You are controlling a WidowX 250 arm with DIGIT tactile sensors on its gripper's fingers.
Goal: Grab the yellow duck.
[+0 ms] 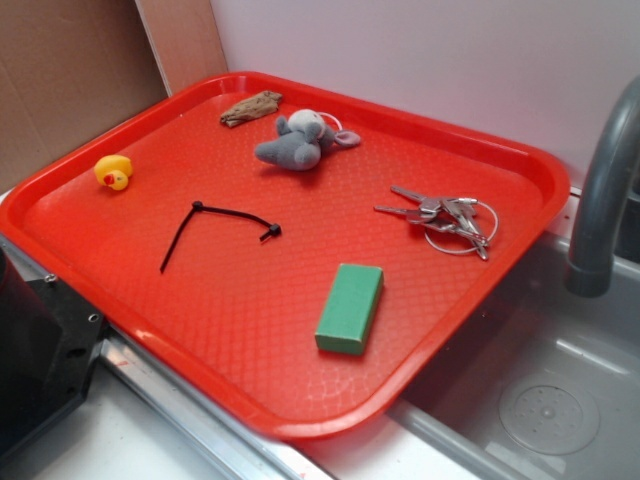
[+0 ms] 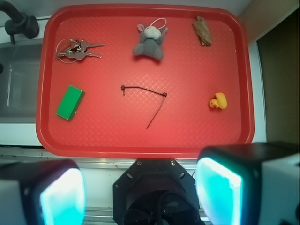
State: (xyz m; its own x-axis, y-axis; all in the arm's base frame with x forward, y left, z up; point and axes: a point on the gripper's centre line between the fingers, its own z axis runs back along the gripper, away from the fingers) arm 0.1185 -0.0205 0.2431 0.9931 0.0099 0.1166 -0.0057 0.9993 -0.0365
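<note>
Yellow duck (image 2: 218, 101) on red tray (image 2: 140, 140), jaws apart.

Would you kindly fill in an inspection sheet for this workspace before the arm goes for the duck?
Surface: red textured plastic tray, lying flat beside a grey sink.
Job's thing: tiny yellow rubber duck, tipped over near one tray edge, apart from everything else.
Clutter: grey plush toy; bunch of metal keys on a ring; green rectangular block; brown bark-like scrap; bent black cable tie. None touch.
Gripper: gripper open, its fingers outside the tray's near edge, holding nothing.
Cables: nothing seen.
Surroundings: grey tap, pale wall, brown board behind.
</note>
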